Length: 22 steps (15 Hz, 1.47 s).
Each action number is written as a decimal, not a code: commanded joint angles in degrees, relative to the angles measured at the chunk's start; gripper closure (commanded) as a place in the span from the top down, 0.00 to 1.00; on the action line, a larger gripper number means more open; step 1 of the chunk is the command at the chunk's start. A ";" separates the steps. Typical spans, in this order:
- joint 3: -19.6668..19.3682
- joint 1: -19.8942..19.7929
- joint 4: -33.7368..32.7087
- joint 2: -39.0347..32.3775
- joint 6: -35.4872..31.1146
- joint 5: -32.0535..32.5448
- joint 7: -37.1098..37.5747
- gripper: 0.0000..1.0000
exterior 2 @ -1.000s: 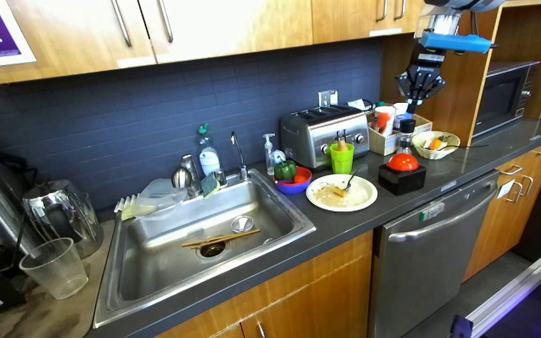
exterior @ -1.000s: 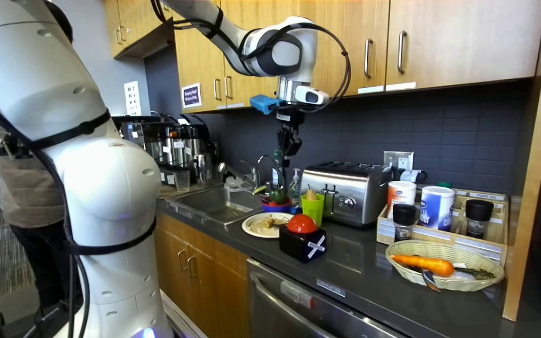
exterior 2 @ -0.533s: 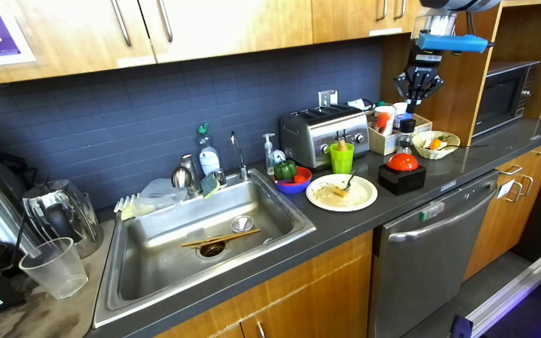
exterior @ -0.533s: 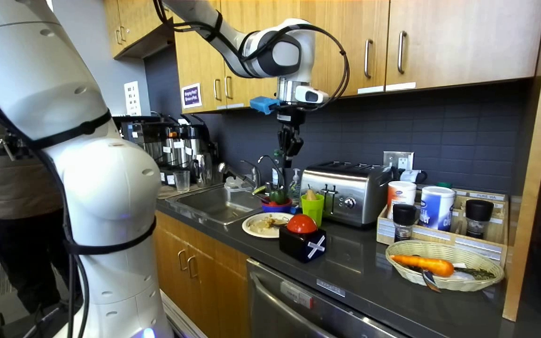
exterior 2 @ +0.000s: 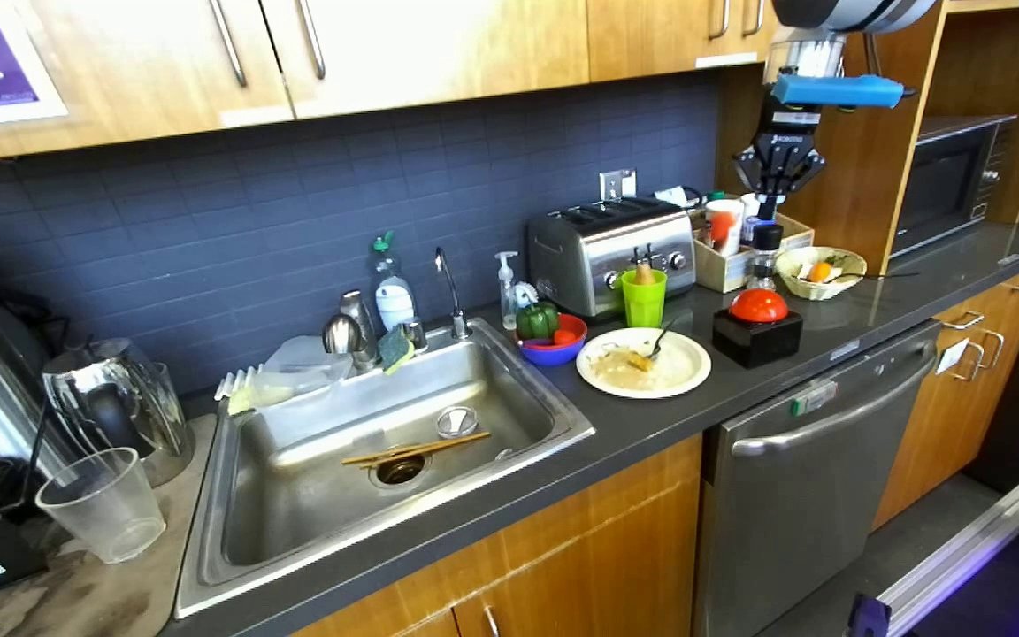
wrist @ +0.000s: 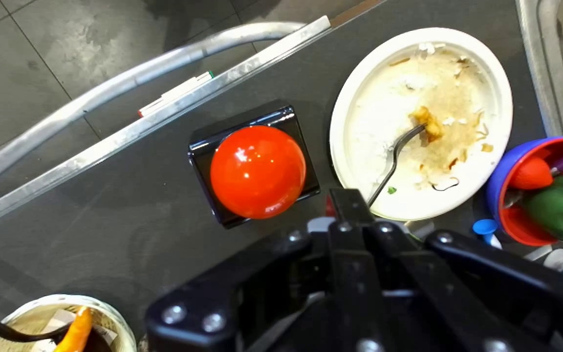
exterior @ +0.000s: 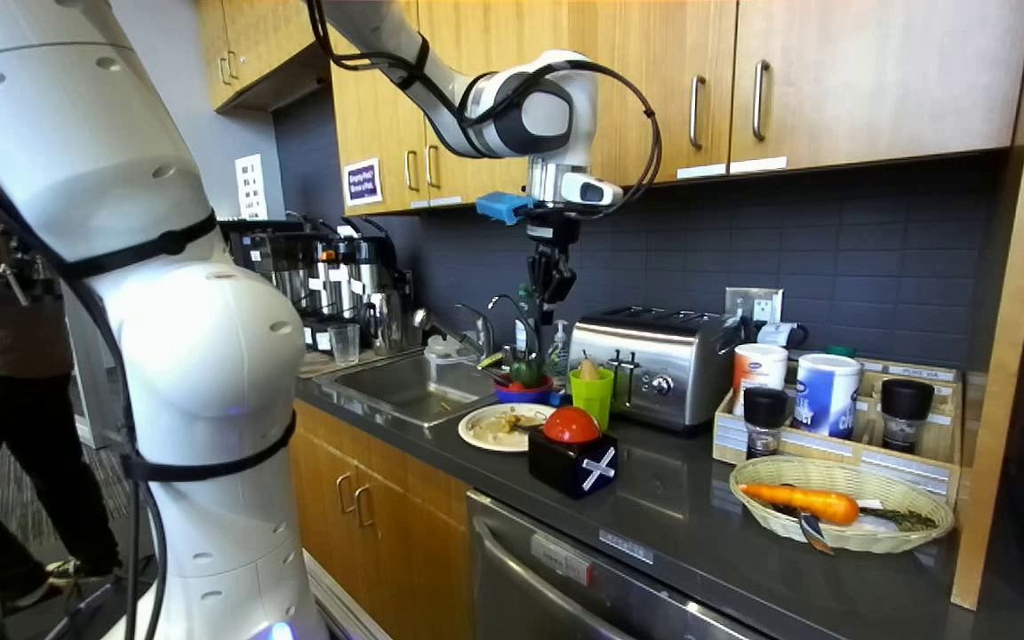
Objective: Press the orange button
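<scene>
Black jointed claw (exterior 2: 768, 211) hung pinched together, empty, above shiny orange-red dome button (exterior 2: 758, 306); round white plate (exterior 2: 691, 367) sat left.

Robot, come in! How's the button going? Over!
Gripper shut, up in the air. Button untouched, nothing seen on top. Plate beside it, likely not in the way.

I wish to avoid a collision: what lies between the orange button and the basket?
The wrist view shows only bare counter between the basket and the black base under the orange button.
</scene>
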State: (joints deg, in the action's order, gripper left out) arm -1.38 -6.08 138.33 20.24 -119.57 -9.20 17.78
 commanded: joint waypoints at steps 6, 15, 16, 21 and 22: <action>-0.30 0.35 -0.45 -0.87 0.58 -1.24 -0.26 0.17; -0.30 0.35 -0.45 -0.90 0.58 -1.24 -0.26 0.27; -0.30 0.35 -0.45 -0.90 0.58 -1.24 -0.26 0.27; 0.51 -0.22 0.48 -1.32 -4.23 1.70 0.81 0.69; 0.41 -0.22 0.69 -1.38 -5.35 2.34 0.42 0.76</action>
State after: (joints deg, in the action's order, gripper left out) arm -1.47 -5.89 138.20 18.91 -121.52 -9.08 17.57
